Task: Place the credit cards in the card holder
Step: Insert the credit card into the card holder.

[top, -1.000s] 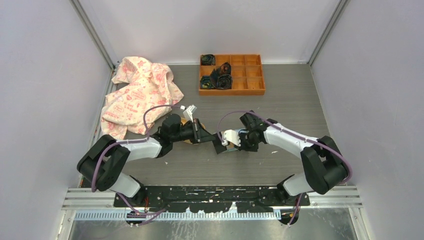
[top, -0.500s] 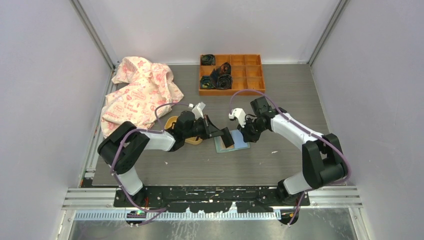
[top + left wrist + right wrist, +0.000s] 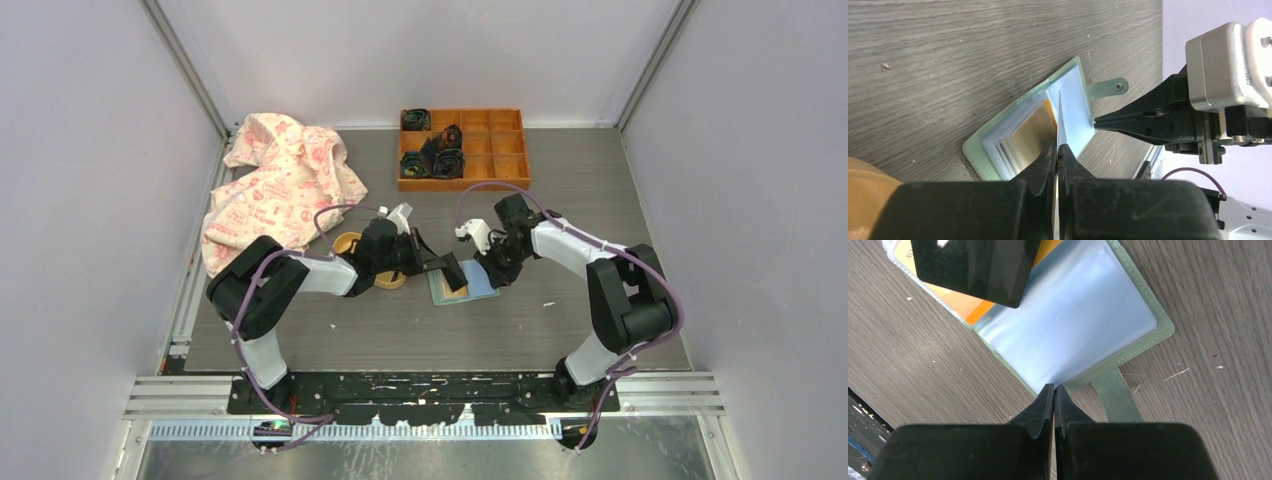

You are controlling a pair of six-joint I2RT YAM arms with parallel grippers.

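The card holder (image 3: pixel 478 285) lies open at frame centre in the top view. The left gripper (image 3: pixel 1058 148), jaws clamped on a dark credit card (image 3: pixel 973 265) held edge-on, sits directly over the sleeves (image 3: pixel 1073 325). The right gripper (image 3: pixel 1053 388), jaws closed and empty, apparently pins the holder's edge beside the strap (image 3: pixel 1115 400).

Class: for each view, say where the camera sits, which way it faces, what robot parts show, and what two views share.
Top external: overhead and behind, facing down onto left arm and right arm.
Left wrist: looks along the left gripper, pinching a card, toward the card holder.
Right wrist: looks down past its shut right gripper.
Both wrist views share the card holder.
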